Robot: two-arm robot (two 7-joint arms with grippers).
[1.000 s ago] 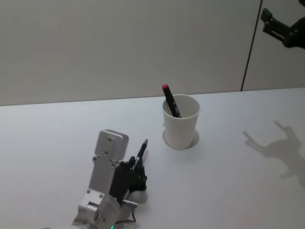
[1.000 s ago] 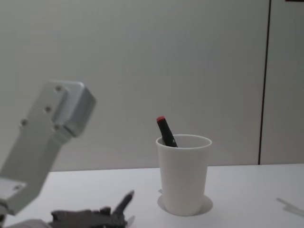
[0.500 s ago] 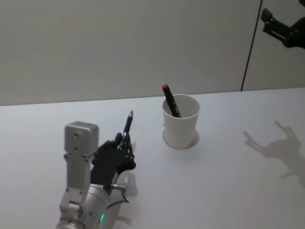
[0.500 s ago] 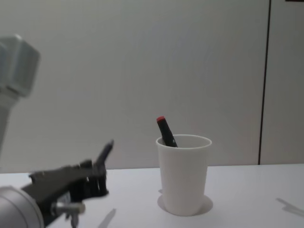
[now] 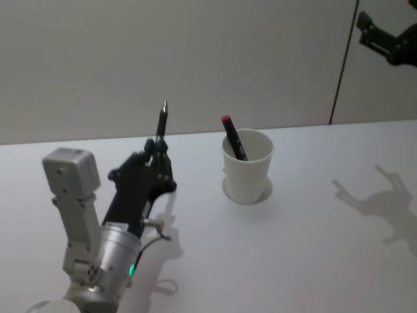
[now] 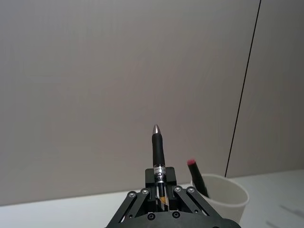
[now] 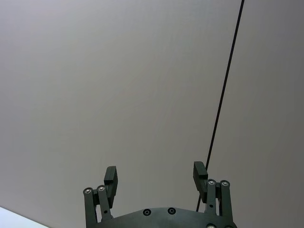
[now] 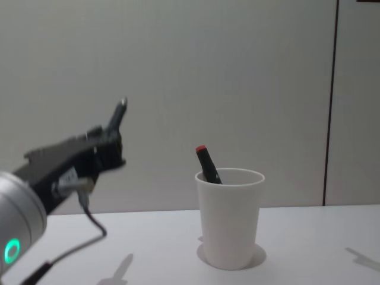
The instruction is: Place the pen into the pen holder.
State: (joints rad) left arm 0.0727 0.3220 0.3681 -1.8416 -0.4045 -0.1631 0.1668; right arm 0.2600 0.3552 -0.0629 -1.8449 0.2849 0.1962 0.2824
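My left gripper (image 5: 158, 151) (image 8: 111, 141) (image 6: 161, 197) is shut on a black pen (image 5: 161, 122) (image 6: 158, 159) (image 8: 117, 114) and holds it in the air, tip pointing up, to the left of the pen holder. The pen holder (image 5: 247, 167) (image 8: 230, 218) (image 6: 223, 194) is a white paper cup standing upright on the table. A black marker with a red end (image 5: 232, 137) (image 8: 206, 164) (image 6: 196, 175) leans inside it. My right gripper (image 5: 378, 38) (image 7: 156, 178) is raised at the far right, open and holding nothing.
The white table (image 5: 313, 248) runs to a plain grey wall (image 5: 163, 59). A dark vertical seam (image 5: 344, 62) marks the wall at the right. The right arm's shadow (image 5: 374, 202) falls on the table right of the cup.
My left gripper has risen from the table with the pen, turning its tip upward. The cup, the marker and the right arm have stayed still.
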